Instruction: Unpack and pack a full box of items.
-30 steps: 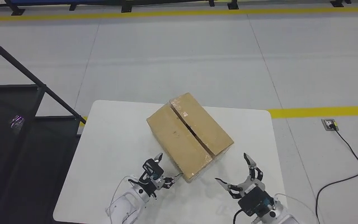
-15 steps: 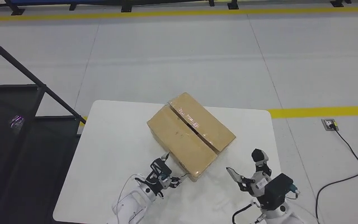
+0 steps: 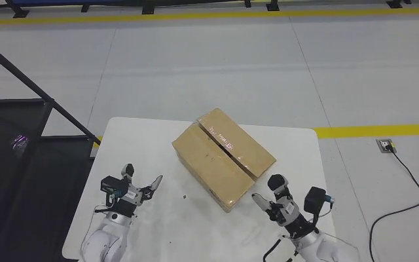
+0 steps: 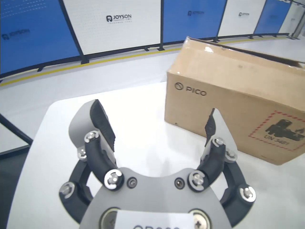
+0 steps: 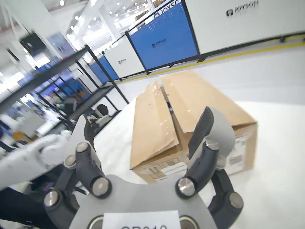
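Left hand [image 3: 143,175] is spread wide with nothing between the fingers [image 4: 102,122]. It sits low over the table [image 3: 144,144]. The box [image 3: 222,157] is ahead of it and off to its right, clearly apart. In the left wrist view the left hand [image 4: 154,107] faces one printed side wall of the box [image 4: 226,84], with bare table [image 4: 133,96] between them.

Right hand [image 3: 266,188] is also released and gripping nothing. The box's near end is just beside it, straight ahead. Can't tell from these views whether a fingertip touches the cardboard. In the right wrist view the right hand [image 5: 146,116] looks along the top of the box [image 5: 185,91] from slightly above. One finger pad [image 5: 200,129] overlaps the end face that carries the labels.

The box is brown cardboard, upright on the table and angled to the table edges. It lies between the two hands, closer to the right one. Both top flaps are down, with glossy clear tape along the centre seam. There's a narrow dark gap between the flaps. Near the right hand, the flap ends sit slightly raised.

A small dark speck [image 3: 185,195] lies on the table between the left hand and the box.
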